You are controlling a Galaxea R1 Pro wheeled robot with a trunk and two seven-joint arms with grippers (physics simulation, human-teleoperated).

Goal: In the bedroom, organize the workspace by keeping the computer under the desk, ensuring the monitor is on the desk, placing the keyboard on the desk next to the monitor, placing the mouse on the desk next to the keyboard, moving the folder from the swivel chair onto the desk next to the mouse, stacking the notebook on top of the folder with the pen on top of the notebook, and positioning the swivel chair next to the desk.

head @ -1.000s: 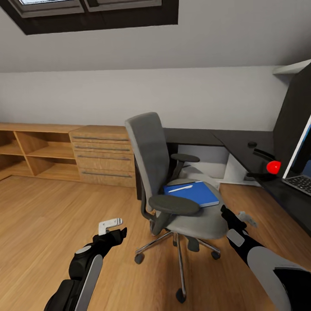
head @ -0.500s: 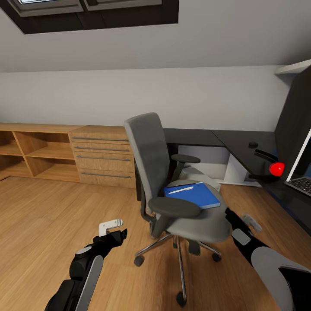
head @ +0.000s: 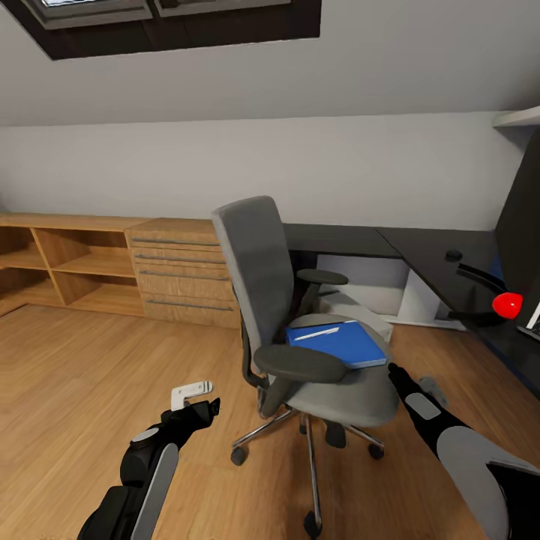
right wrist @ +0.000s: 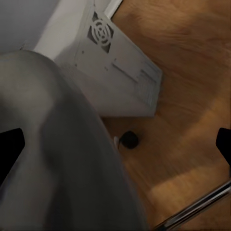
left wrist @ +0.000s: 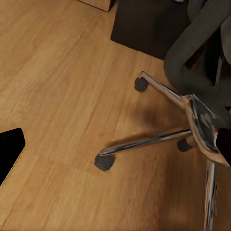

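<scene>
The grey swivel chair [head: 300,300] stands mid-room on the wood floor. On its seat lies a flat blue folder [head: 341,343] with a white pen [head: 315,332] on top. Behind and to the right runs the dark desk [head: 420,255]. A white computer case [right wrist: 120,67] with a fan vent sits on the floor beneath it. My left gripper [head: 196,399] hangs open, low and left of the chair's chrome base [left wrist: 192,120]. My right gripper [head: 414,379] is open beside the seat's right edge, empty.
A red rounded object [head: 507,304] and a small dark item [head: 453,255] sit on the desk. A dark upright panel [head: 521,217] fills the right edge. A wooden drawer unit [head: 180,274] and low shelves [head: 67,262] line the far wall.
The whole view has panned, so the desk slid right and the screen and keyboard mostly left the picture. Both arms hold the same pose.
</scene>
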